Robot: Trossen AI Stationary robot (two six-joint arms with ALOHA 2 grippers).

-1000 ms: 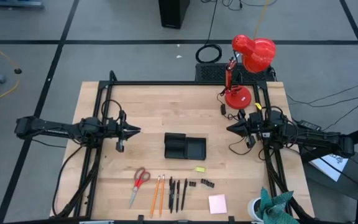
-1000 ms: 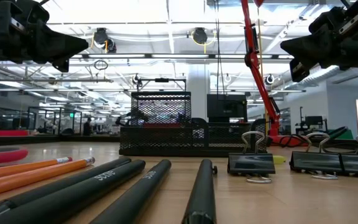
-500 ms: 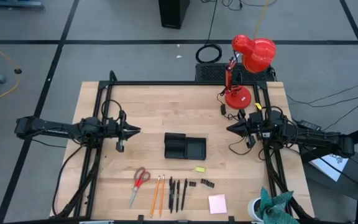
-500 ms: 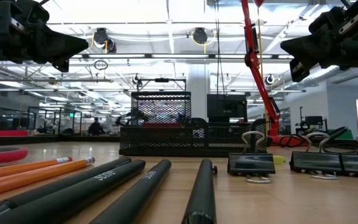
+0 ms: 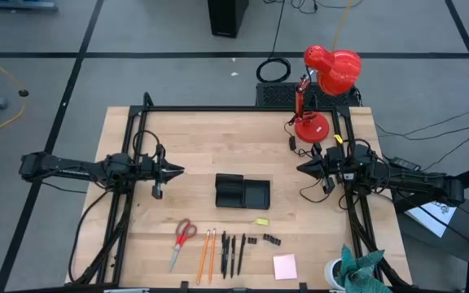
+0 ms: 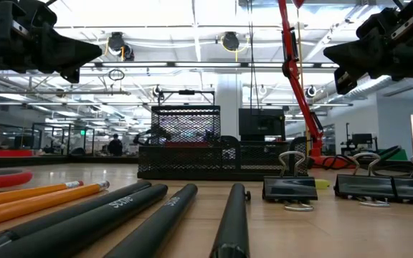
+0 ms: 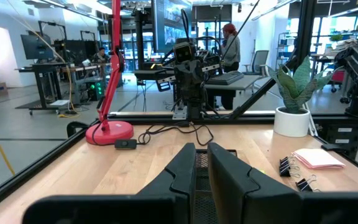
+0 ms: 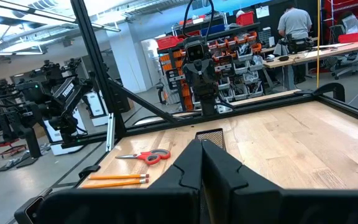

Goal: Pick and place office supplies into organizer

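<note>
The floor point(image 5: 137, 73) is grey with dark lines across it. A red desk lamp point(image 5: 324, 81) stands at the far edge of the wooden surface point(image 5: 218, 146) — bright ceiling lights point(image 6: 192, 14) shine in the big room behind, full of desks and shelves.

a robotics lab: workbenches point(image 8: 303, 59), parts bins point(image 8: 229, 46).

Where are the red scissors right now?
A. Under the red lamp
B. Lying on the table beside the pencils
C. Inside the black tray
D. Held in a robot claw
B: the red scissors lie flat on the table just left of the orange pencils, outside the tray.
</note>
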